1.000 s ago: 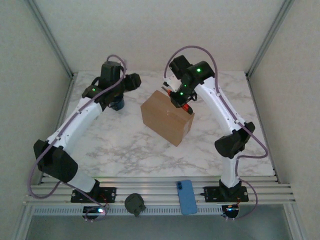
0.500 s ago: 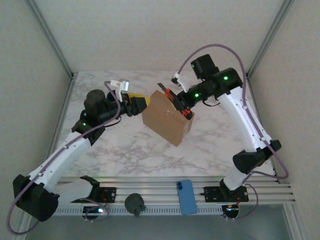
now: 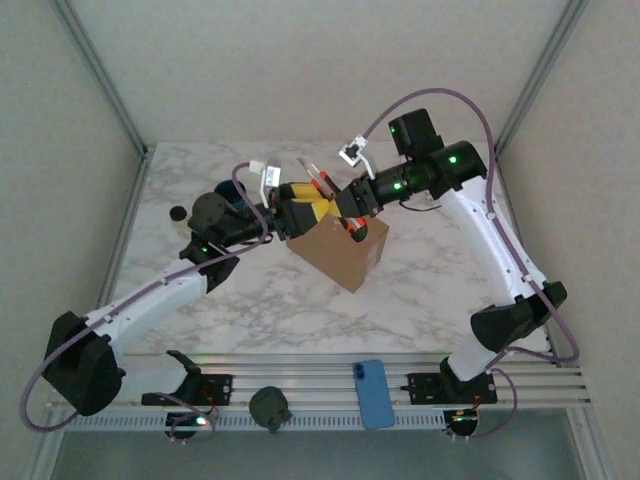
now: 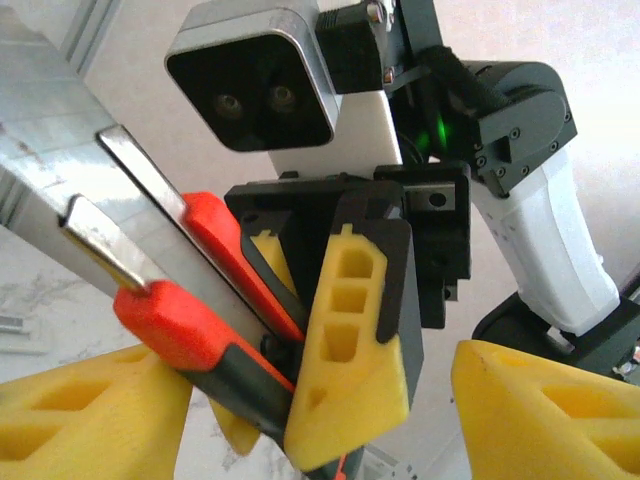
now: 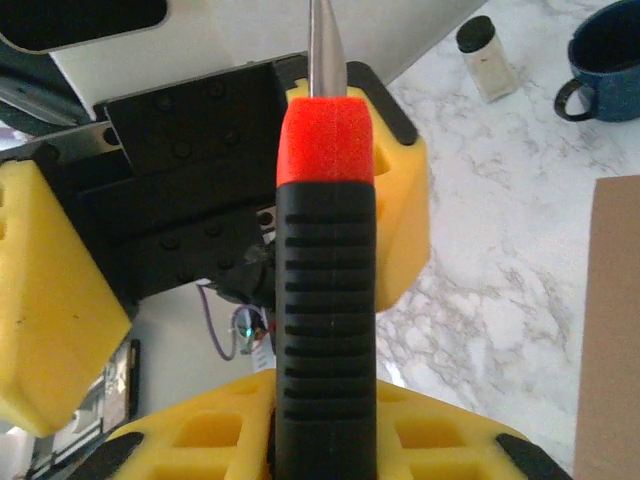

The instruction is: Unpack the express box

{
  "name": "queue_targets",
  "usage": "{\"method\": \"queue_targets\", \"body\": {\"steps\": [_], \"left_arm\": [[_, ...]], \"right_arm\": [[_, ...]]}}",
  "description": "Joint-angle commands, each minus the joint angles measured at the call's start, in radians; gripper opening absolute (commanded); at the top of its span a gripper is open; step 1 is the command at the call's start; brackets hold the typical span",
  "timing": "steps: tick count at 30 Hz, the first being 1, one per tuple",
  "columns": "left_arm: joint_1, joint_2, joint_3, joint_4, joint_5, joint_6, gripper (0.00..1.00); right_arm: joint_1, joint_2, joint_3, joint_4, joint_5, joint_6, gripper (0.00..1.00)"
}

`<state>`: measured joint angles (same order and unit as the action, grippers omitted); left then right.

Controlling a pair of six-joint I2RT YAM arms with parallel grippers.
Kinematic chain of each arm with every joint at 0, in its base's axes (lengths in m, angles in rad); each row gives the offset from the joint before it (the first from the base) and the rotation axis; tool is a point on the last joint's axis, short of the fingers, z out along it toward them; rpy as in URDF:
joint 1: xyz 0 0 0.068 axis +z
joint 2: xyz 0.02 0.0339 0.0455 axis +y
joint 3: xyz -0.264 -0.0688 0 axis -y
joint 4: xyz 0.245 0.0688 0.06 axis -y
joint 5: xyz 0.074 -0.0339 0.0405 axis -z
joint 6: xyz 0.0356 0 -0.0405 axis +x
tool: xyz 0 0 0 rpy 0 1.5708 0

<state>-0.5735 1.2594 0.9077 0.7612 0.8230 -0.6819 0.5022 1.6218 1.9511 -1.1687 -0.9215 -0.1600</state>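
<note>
**A:** From above, where is the express box [image 3: 338, 255]?

**B:** It is on the marble desk [image 3: 430, 290], about midway between the two arms. Both end effectors meet over its far top edge (so that part of the top is hidden).

**A:** And how are they set?

**B:** The left end effector [image 3: 306, 202] has its yellow fingers spread. The right end effector [image 3: 346, 208] pinches a red-and-black tool [image 3: 318, 182], with the metal blades pointing up and to the left.

**A:** What about the left wrist view?

**B:** Its own fingers [image 4: 90, 400] stand wide apart. The other arm's clamped tool sits between them.

**A:** And the right wrist?

**B:** Its pads [image 5: 200, 440] press the ribbed black handle. The box's brown edge shows at the right. A dark blue mug [image 5: 612, 50] and a black-capped jar [image 5: 487, 58] stand on the desk beyond.
</note>
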Motion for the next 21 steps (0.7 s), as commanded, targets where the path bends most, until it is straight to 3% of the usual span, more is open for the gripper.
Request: {"method": "queue_targets", "body": {"steps": [1,12,21], "left_arm": [[-0.012,0.020,0.043,0.105,-0.009,-0.034,0.62],[-0.015,0.045,0.051,0.178,-0.072,-0.064,0.40],[-0.022,0.093,0.083,0.234,-0.058,-0.099,0.48]], "right_arm": [[0.002,-0.037,-0.019,0.040,-0.067,0.013,0.00],[0.004,-0.052,-0.047,0.037,-0.088,-0.007,0.00],[0.016,-0.034,-0.029,0.020,-0.088,-0.014,0.00]]}}
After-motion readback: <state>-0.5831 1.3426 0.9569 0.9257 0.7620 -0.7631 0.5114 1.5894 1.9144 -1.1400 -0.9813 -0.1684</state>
